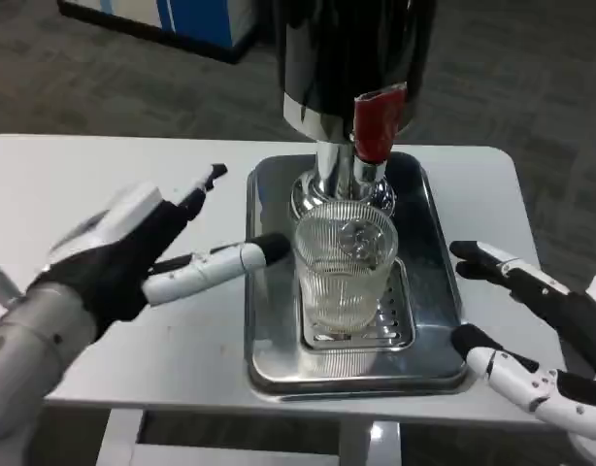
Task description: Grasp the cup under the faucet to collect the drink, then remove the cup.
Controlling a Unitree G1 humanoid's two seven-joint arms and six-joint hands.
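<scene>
A clear ribbed cup (344, 267) stands upright on the drip grate of a steel tray (265, 291), right below the faucet with the red handle (378, 124) of a dark dispenser (351, 49). My left hand (148, 252) is open to the left of the cup, its fingertips (269, 248) reaching over the tray's left edge close to the glass, contact unclear. Near the tray's right front corner my right hand (531, 330) lies open, fingers spread, apart from the cup.
The white table (75, 184) ends close in front of the tray and at the right beside my right hand. Grey carpet lies beyond. A blue and white cabinet (172, 19) stands far back on the left.
</scene>
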